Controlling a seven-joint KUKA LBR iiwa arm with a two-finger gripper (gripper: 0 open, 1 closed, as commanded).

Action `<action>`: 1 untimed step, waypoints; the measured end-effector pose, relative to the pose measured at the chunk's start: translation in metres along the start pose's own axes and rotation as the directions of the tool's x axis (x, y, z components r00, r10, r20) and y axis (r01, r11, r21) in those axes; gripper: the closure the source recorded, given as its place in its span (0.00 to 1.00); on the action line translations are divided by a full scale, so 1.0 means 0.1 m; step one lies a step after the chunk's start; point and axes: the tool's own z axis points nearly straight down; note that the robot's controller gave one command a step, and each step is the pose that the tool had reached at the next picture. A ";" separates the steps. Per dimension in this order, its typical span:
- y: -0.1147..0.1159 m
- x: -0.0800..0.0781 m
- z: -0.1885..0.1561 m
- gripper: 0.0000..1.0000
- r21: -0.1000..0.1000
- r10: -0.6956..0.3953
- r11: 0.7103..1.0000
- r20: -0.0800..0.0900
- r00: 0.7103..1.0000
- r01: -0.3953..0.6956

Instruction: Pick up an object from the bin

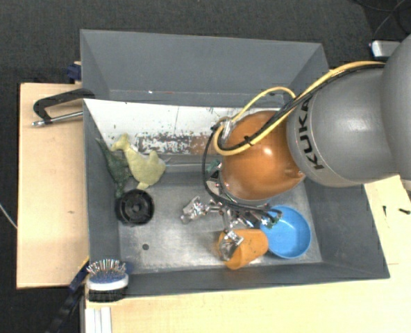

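Note:
My gripper [228, 218] hangs low over the bin's front right part, under the arm's orange dome. Directly below it an orange cup-like thing [247, 247] lies on its side near the front wall, touching or almost touching the gripper's lower end. A round blue dish [292, 236] sits just right of the orange thing, partly under the dome. A small silvery metal piece [191, 209] shows at the gripper's left edge; whether it is loose I cannot tell.
A black round ring-shaped thing [135, 207] lies at the left of the bin floor. Behind it, a yellow-green soft toy [144, 165] and a dark green piece [115, 168] rest against the back left wall. Bare floor lies between the black ring and the gripper.

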 end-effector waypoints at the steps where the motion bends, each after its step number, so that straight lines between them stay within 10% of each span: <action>1: -0.55 0.20 -0.54 0.00 0.006 -0.148 0.989 0.002 0.989 0.148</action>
